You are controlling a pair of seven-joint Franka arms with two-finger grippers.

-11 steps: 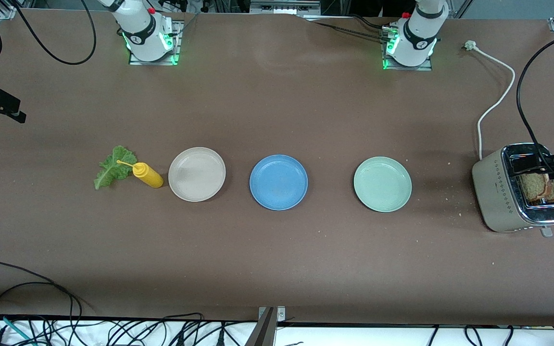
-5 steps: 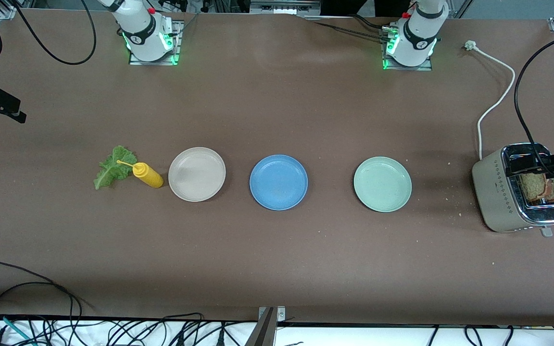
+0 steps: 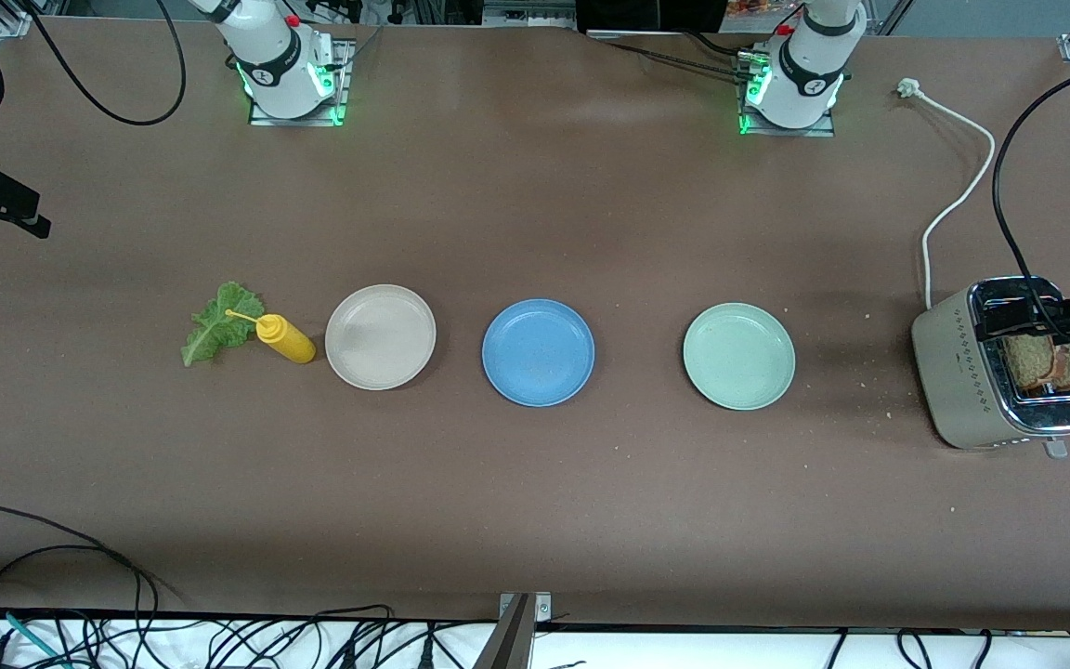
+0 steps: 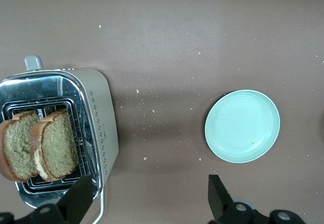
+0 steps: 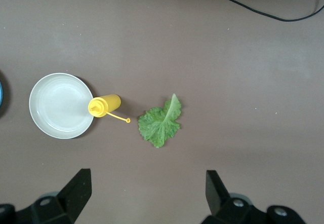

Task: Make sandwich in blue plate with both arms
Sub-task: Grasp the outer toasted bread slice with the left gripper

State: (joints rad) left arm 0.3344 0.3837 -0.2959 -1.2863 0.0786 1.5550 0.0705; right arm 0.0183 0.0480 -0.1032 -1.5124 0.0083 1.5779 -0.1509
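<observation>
The blue plate (image 3: 538, 352) lies mid-table with nothing on it. Two brown bread slices (image 3: 1046, 361) (image 4: 38, 145) stand upright in the toaster (image 3: 972, 372) (image 4: 98, 122) at the left arm's end of the table. A green lettuce leaf (image 3: 217, 323) (image 5: 161, 122) lies flat toward the right arm's end. My left gripper (image 4: 149, 197) hangs open high over the toaster's edge and the table beside it. My right gripper (image 5: 147, 191) is open high above bare table near the lettuce. Neither holds anything.
A beige plate (image 3: 380, 336) (image 5: 61, 105) and a yellow squeeze bottle (image 3: 285, 339) (image 5: 104, 105) lie between the lettuce and the blue plate. A pale green plate (image 3: 738, 356) (image 4: 242, 126) sits between the blue plate and the toaster. The toaster's white cord (image 3: 958, 200) runs toward the left arm's base.
The left arm's hand over the toaster has stayed in place. Nothing else has moved.
</observation>
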